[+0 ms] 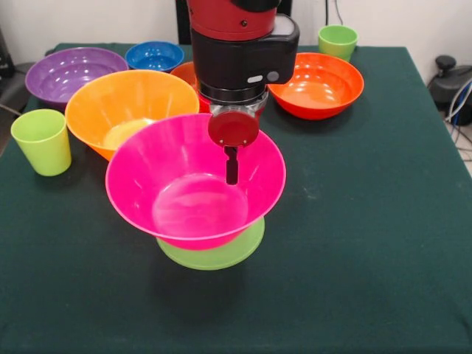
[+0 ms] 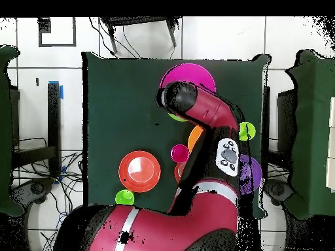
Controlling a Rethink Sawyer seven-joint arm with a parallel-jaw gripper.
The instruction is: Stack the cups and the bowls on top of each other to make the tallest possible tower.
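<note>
One glossy pink bowl (image 1: 195,188) sat on the lime green bowl (image 1: 214,254); light, slippery, best pinched by its thin rim. Above it, whether the gripper (image 1: 231,166) held anything was unclear.

Table (image 1: 383,243): dark green cloth, plain, no pattern.

Bowls, all glossy and single-coloured:
- Pink bowl (image 1: 195,177): hot magenta, paler at the base inside.
- Lime bowl (image 1: 214,254): light yellow-green.
- Yellow bowl (image 1: 129,107): yellow-orange.
- Purple bowl (image 1: 70,72): violet.
- Blue bowl (image 1: 155,55): deep blue.
- Orange bowl (image 1: 321,85): red-orange (in the overhead view its centre reads paler, pinkish (image 2: 139,171)).

Cups: near cup (image 1: 42,141) and far cup (image 1: 338,40), both light green.

Arm (image 1: 236,29): red upper casing, black lower housing with grey buttons. Gripper (image 1: 232,151): dark red disc, black finger below.

Floor (image 2: 52,46): white tiles, dark joints.
</note>
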